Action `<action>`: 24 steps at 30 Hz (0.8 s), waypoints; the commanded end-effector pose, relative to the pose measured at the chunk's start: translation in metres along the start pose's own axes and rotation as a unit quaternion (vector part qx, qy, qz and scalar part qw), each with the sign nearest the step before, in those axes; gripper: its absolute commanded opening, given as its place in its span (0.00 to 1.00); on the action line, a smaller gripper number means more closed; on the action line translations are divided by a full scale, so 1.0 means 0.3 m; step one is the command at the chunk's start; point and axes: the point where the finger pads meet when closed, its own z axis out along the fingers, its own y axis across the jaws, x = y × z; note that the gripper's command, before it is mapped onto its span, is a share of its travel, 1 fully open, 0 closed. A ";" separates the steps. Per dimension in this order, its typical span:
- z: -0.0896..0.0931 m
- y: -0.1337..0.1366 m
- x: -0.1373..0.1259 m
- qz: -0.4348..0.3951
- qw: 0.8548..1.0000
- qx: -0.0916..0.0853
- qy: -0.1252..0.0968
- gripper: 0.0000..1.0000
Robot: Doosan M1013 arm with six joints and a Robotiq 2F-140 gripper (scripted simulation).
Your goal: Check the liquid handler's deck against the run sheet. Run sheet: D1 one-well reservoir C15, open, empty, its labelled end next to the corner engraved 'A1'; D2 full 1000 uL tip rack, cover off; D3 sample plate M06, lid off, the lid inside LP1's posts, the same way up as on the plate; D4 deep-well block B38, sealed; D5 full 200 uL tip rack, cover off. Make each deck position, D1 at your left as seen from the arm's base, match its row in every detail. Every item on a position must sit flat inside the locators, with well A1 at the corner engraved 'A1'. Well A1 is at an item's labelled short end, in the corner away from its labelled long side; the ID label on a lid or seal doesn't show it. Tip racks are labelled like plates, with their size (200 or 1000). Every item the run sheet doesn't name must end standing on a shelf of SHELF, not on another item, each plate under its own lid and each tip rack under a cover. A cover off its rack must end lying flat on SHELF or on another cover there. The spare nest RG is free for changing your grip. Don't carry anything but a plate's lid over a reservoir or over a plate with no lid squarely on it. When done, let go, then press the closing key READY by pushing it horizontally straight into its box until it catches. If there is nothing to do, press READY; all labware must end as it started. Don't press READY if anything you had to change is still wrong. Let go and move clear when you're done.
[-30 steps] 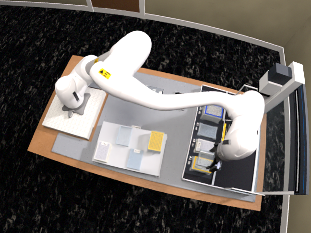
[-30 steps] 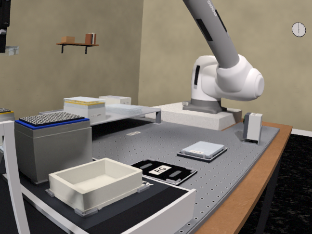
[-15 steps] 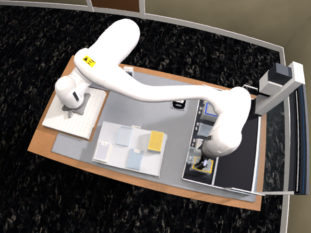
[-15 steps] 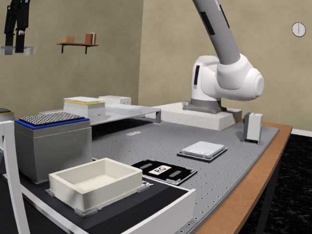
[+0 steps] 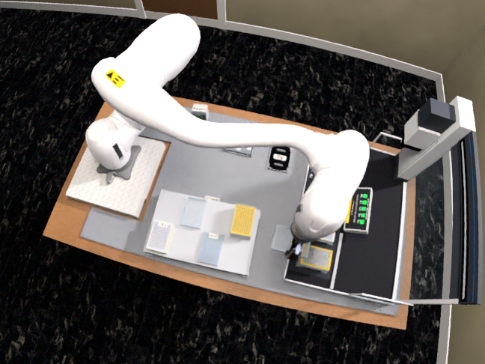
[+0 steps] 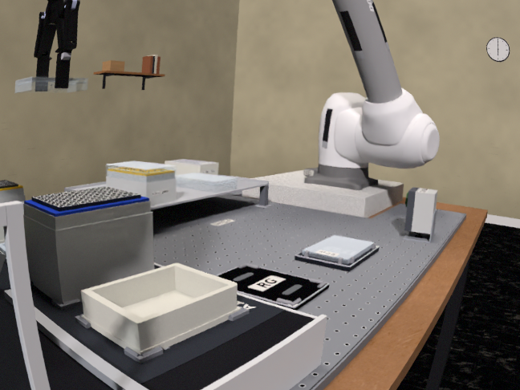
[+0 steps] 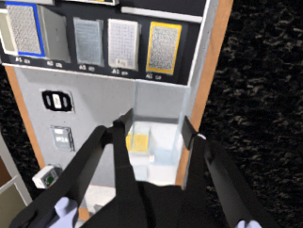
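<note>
My gripper [image 5: 294, 249] [image 6: 52, 77] [image 7: 157, 118] is shut on a clear tip rack cover [image 5: 281, 237] [image 6: 77, 83] [image 7: 157, 100] and holds it level, high above the table, beside the deck's D5 end. Below it, the yellow-rimmed 200 uL tip rack [image 5: 316, 258] [image 7: 163, 47] stands uncovered on D5. On the deck, the wrist view also shows a white block [image 7: 123, 43], a plate [image 7: 87, 41] and the blue-rimmed 1000 uL rack [image 7: 22, 28] [image 6: 83, 197]. The open white reservoir [image 6: 159, 302] sits on D1.
SHELF [image 5: 223, 258] [image 6: 247, 183] carries a covered yellow rack [image 5: 242, 220] [image 6: 140, 174], a white plate [image 5: 159, 234] and two clear covers [image 5: 193, 211] [image 5: 210, 243]. The RG nest [image 5: 279, 160] [image 6: 274, 286], a lid on LP1 [image 6: 338, 249] and the READY box [image 6: 422, 212] stand on the breadboard.
</note>
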 end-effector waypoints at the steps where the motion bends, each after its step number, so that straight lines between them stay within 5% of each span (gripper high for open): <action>1: -0.005 0.001 -0.053 0.000 1.000 0.000 0.001 0.10; 24: -0.005 0.001 -0.054 0.169 0.986 0.000 0.001 0.10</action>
